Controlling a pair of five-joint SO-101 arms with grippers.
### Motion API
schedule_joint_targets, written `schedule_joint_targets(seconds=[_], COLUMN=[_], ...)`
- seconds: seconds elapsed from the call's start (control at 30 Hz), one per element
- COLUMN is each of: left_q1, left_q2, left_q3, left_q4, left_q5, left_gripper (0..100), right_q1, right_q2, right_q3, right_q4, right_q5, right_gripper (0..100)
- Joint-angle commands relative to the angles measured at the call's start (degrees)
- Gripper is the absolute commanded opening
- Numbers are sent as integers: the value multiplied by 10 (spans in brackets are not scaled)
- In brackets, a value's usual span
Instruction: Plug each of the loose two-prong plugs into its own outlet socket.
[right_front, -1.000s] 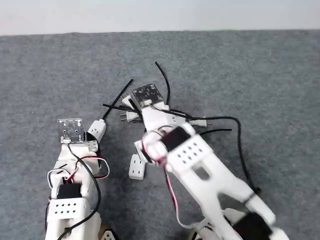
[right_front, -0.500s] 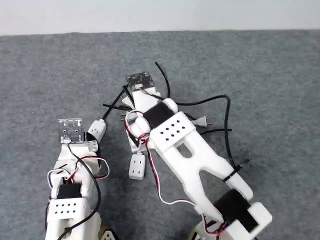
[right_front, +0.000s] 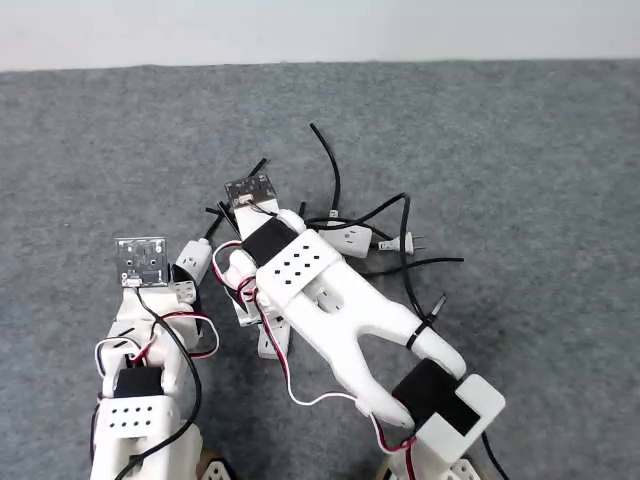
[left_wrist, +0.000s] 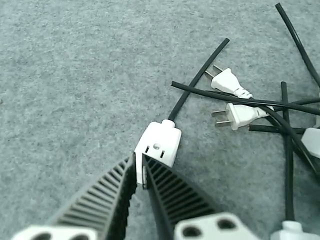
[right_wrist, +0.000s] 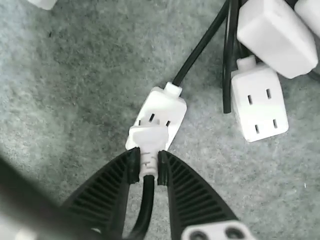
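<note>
The right gripper (right_wrist: 148, 160) is clamping a plug (right_wrist: 147, 137) whose nose is meeting the socket (right_wrist: 160, 112), so insertion looks to be in hand. The left gripper (left_wrist: 139, 162) is shut and empty above an outlet block (left_wrist: 159, 144). Next, the plug is probably needing a straight push until flush with the socket.

Table cover (left_wrist: 75, 75): grey cloth, felt-like, rough, matt.
Outlet socket (left_wrist: 159, 145) and plug (right_wrist: 146, 137): white plastic, smooth, faint sheen.
Loose plug (left_wrist: 242, 114), prongs (left_wrist: 219, 113): bare metal, shiny.
Cords (left_wrist: 199, 75): black, smooth, rubbery.
Left gripper (left_wrist: 139, 167), fingers (left_wrist: 107, 195): black plastic, ribbed, matt.
</note>
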Motion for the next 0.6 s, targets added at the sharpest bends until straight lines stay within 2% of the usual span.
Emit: schedule_joint_targets(seconds=[0.0,0.57], left_q1=[0,0], left_q2=[3,3], left_q3=[-29,-29], left_q4=[-11,-11], left_q5=[2,2], left_gripper=[13,13], right_q1=[-2,26], right_q2=[0,1], right_q3=[-21,11], right_q4=[-3,-2], right_q5=[-7,-3], right_gripper=[10,20])
